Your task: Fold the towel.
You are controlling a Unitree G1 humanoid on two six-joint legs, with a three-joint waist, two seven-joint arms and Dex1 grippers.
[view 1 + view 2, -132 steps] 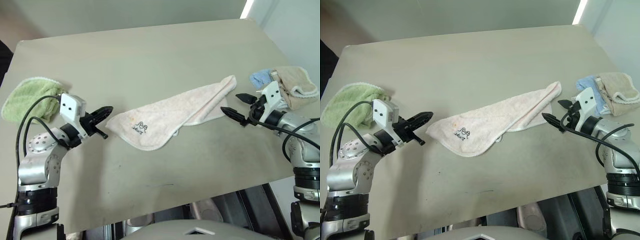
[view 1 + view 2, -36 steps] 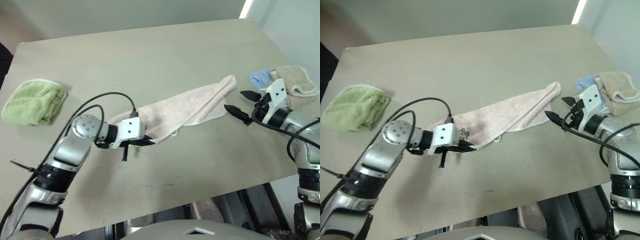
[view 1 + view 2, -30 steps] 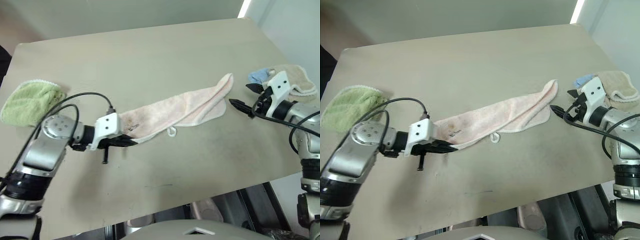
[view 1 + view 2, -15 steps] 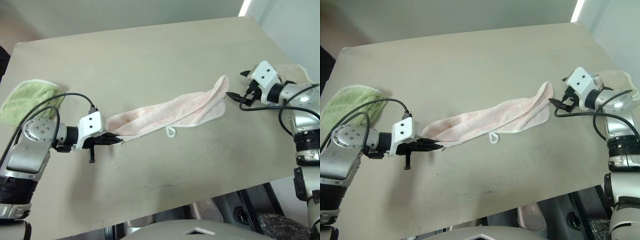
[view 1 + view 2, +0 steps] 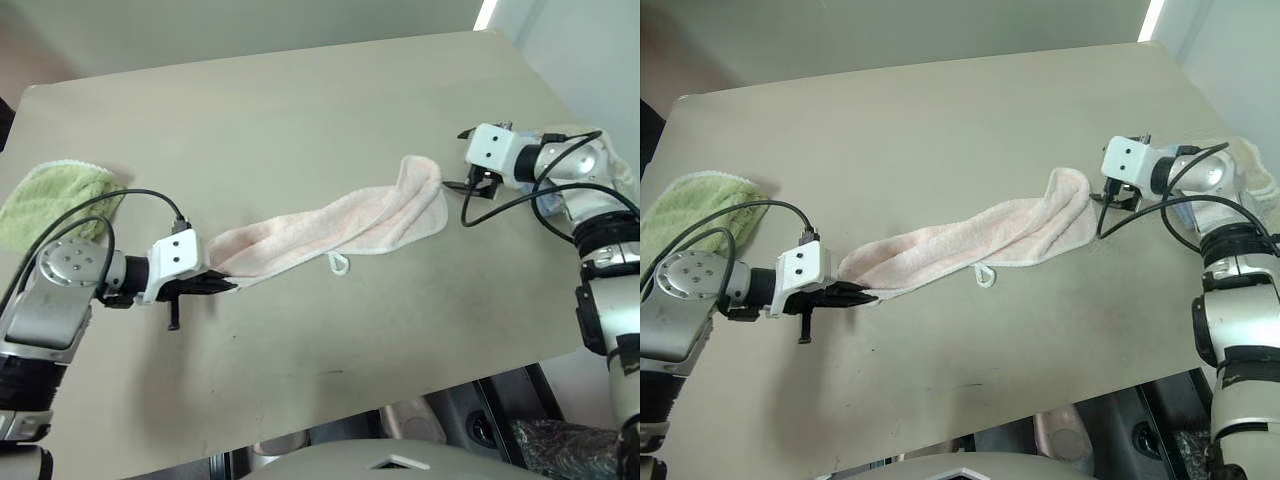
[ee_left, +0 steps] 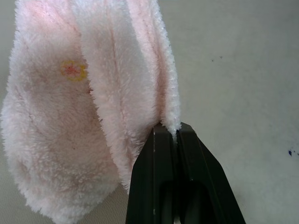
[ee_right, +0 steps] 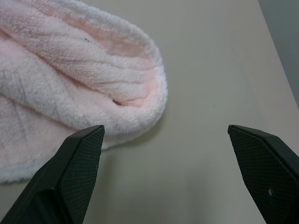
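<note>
Towel: pale pink terry cloth with a deep fuzzy pile, drawn out into a long, loosely rolled band across the middle of the beige table, running from the left side up toward the right edge. Its right end forms a rounded, folded lobe lying flat; a small white loop hangs from the near edge at mid-length, resting on the table. Left gripper: black fingers pressed together, clamping a thin edge of the towel's left end, as the left wrist view confirms. Right gripper: fingers spread wide apart, holding nothing, positioned just beside the towel's rounded right end, with bare table surface between the tips. Green terry cloth: bunched at the left edge of the table, well apart from the towel. Table surface is smooth and matte; the far half and the near strip are open
</note>
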